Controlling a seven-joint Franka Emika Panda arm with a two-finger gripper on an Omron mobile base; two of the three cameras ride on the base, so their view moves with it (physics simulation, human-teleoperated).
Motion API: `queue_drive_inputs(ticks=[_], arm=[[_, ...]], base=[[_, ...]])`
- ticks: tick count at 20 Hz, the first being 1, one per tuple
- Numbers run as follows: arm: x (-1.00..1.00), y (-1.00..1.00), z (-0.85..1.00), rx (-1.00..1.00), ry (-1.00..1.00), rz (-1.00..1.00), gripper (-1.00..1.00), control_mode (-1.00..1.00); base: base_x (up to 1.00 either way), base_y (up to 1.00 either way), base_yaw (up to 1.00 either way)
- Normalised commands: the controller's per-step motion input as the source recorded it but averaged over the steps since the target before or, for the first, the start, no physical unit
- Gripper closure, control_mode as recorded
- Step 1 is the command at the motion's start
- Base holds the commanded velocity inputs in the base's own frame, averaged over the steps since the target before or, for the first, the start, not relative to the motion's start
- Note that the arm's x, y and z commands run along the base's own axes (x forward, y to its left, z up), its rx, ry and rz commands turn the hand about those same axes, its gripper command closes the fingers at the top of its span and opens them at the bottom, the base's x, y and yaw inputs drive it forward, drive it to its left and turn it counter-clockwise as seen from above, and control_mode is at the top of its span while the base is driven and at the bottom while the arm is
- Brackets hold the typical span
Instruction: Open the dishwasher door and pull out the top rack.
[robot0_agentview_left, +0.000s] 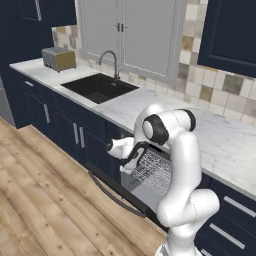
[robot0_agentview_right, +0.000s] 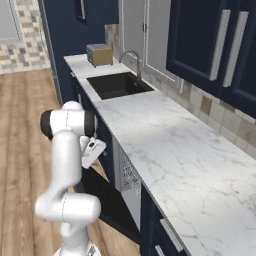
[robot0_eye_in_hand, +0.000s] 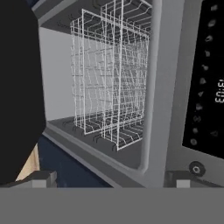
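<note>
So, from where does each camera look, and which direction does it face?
Left base view: behind the arm, on its left, facing the sink counter and the lowered dishwasher door; the white arm rises at lower right.
Right base view: behind the arm, on its right, looking along the counter toward the toaster; the arm rises at lower left.
Hand view: on the hand, rolled sideways, facing the top rack inside the tub; the open end effector shows at the bottom.
Both base views share sink, toaster and door.

Top rack (robot0_eye_in_hand: 111, 83) inside the dishwasher, above the lowered dishwasher door (robot0_agentview_left: 117, 192)
</note>
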Motion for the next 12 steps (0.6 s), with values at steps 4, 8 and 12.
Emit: queue_drive_inputs(ticks=[4, 8, 12], arm=[[0.28, -0.17, -0.36, -0.04, 0.00, 0.00, -1.00, -1.00], [0.29, -0.21, -0.33, -0.05, 0.00, 0.00, -1.00, -1.00], [0.23, -0.17, -0.34, -0.04, 0.00, 0.00, -1.00, -1.00]], base=[[0.00, 0.00, 0.00], [0.00, 0.00, 0.00], [0.00, 0.00, 0.00]])
